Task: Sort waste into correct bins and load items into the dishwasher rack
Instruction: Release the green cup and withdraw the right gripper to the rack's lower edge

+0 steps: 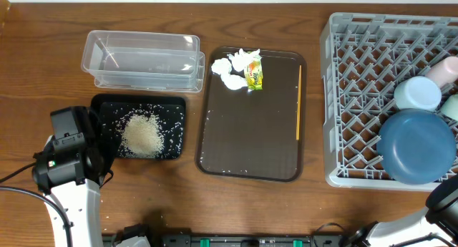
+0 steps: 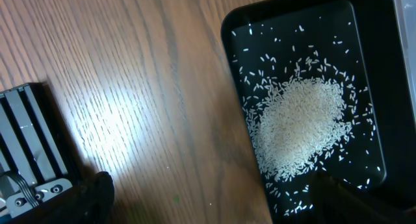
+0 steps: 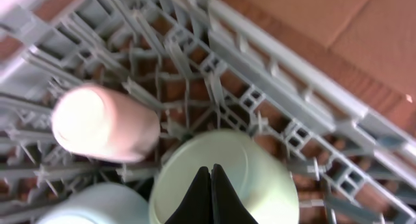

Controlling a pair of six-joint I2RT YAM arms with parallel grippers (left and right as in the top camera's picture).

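A heap of white rice (image 1: 142,134) lies in the black tray (image 1: 175,104); the left wrist view shows the rice (image 2: 299,126) and the tray rim (image 2: 240,29). The clear tub (image 1: 143,57) stands behind it. White tissues (image 1: 232,68), a yellow-green wrapper (image 1: 254,75) and the yellow-orange stick (image 1: 298,102) lie on the brown tray (image 1: 250,132). The grey rack (image 1: 358,97) holds the dark-blue bowl (image 1: 416,147), light-blue bowl (image 1: 417,94), mint-green bowl (image 1: 451,107) and pink cup (image 1: 444,69). My left gripper (image 2: 218,198) is open and empty over the black tray's left edge. My right gripper (image 3: 211,172) is shut and empty above the mint-green bowl (image 3: 260,178).
The left arm (image 1: 71,154) stands at the black tray's left side; the right arm (image 1: 444,197) is at the rack's front right corner. In the right wrist view the pink cup (image 3: 104,123) and light-blue bowl (image 3: 97,204) lie left of the mint-green bowl. Stray rice grains dot the brown tray.
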